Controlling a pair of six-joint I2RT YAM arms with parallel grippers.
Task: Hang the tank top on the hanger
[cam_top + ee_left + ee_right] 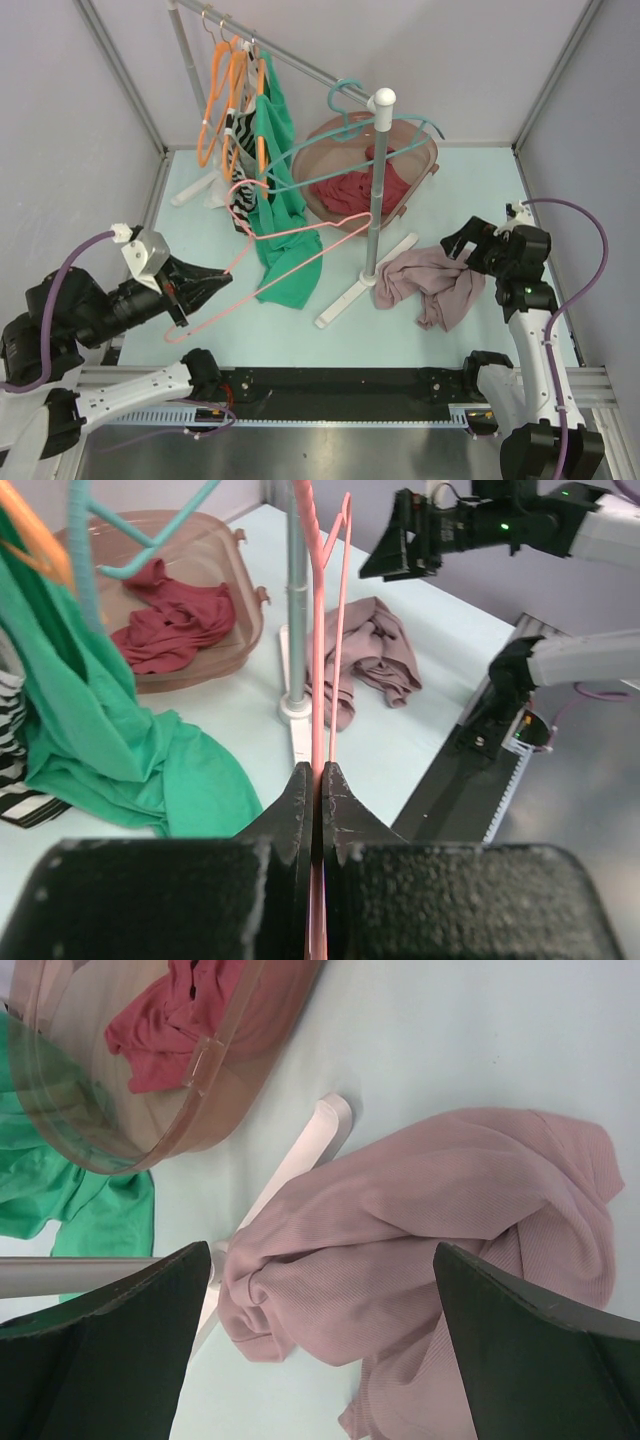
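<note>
You are looking into a robot lab cell: plain grey walls (50,120) in aluminium framing (120,75) box in a pale worktop (480,180). A left arm (90,310) and a right arm (535,320) trail purple cables (590,230) by a black rail (340,383), and a small clothes rack (375,190) stands on the worktop.

The tank top (430,1220) is soft, finely ribbed matt cloth; the hanger (318,680) looks thin smooth plastic; the tub (225,560), translucent glossy plastic.

No text, label, brand, number or sign can be read in any of the three views.
</note>
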